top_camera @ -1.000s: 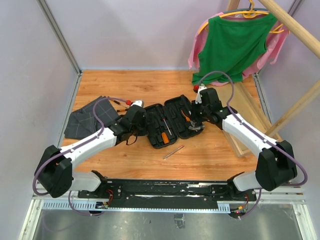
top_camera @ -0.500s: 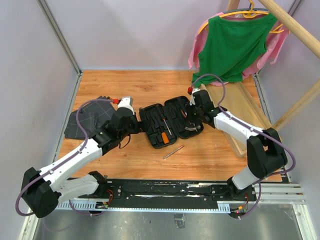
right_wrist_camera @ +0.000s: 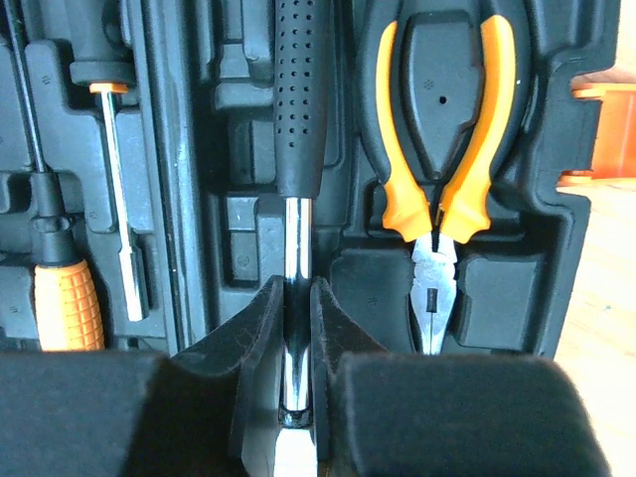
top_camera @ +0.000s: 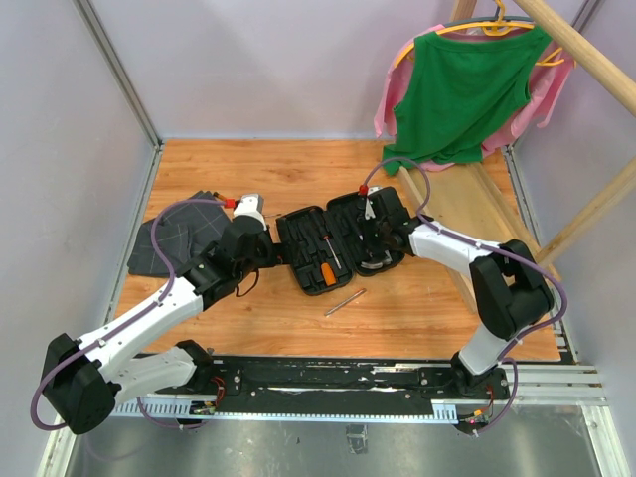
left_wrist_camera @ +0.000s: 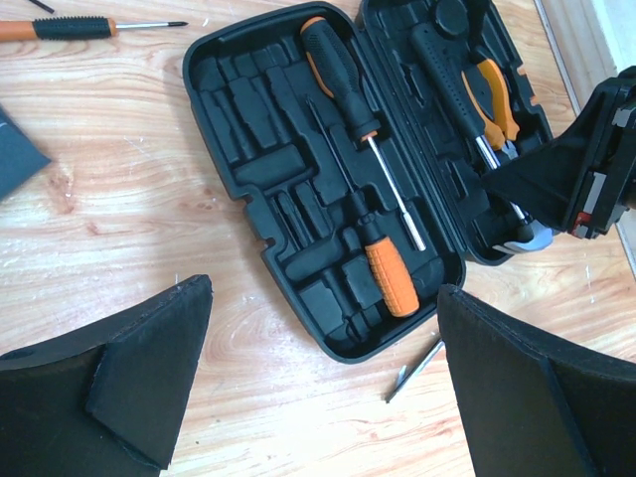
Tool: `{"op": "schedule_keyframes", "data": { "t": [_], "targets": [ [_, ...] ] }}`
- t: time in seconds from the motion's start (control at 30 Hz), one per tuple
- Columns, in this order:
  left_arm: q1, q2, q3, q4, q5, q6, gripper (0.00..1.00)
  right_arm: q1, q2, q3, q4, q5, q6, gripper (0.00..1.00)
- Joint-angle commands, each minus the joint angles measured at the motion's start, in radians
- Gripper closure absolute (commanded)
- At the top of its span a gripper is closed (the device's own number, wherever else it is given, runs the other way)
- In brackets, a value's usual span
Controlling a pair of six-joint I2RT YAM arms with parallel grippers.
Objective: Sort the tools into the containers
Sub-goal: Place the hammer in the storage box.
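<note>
- Your right gripper (right_wrist_camera: 295,298) pinches the hammer (right_wrist_camera: 301,99) by its steel shaft, in the case (left_wrist_camera: 214,60), right half.
- Your left gripper (left_wrist_camera: 326,290) is spread wide above the case's left edge.

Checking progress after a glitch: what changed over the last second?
The right gripper, shut on the hammer, swung left over the right half of the case. The left gripper, open, drew back slightly left. Case and loose metal rod stayed put.

The left arm (top_camera: 139,313) and right arm (top_camera: 447,241) have white shells with black joints. From the black base rail (top_camera: 328,378), a purple cable (top_camera: 189,203) follows each arm to a red cap (top_camera: 231,202). The fingers (left_wrist_camera: 149,368) are black wedges.
</note>
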Motion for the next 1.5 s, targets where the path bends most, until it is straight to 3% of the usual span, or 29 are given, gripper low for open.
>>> {"op": "schedule_keyframes", "data": {
  "t": [0.0, 0.37, 0.6, 0.8, 1.47],
  "targets": [
    [0.006, -0.014, -0.007, 0.035, 0.007, -0.013, 0.01, 0.020, 0.009, -0.001, 0.059, 0.048, -0.034, 0.99],
    [0.006, -0.013, -0.013, 0.050, 0.025, -0.007, 0.01, 0.020, 0.055, -0.020, 0.103, 0.042, -0.084, 0.95],
    [0.006, -0.037, -0.034, 0.037, 0.039, -0.022, 0.01, 0.019, 0.058, -0.026, 0.094, 0.028, -0.068, 0.86],
    [0.006, -0.077, -0.057, 0.019, 0.085, -0.024, 0.01, 0.020, 0.004, -0.068, 0.089, 0.064, -0.045, 0.69],
    [0.006, -0.182, -0.114, 0.019, 0.111, -0.034, 0.01, 0.026, -0.191, -0.135, 0.038, 0.103, 0.011, 0.56]
  ]
}}
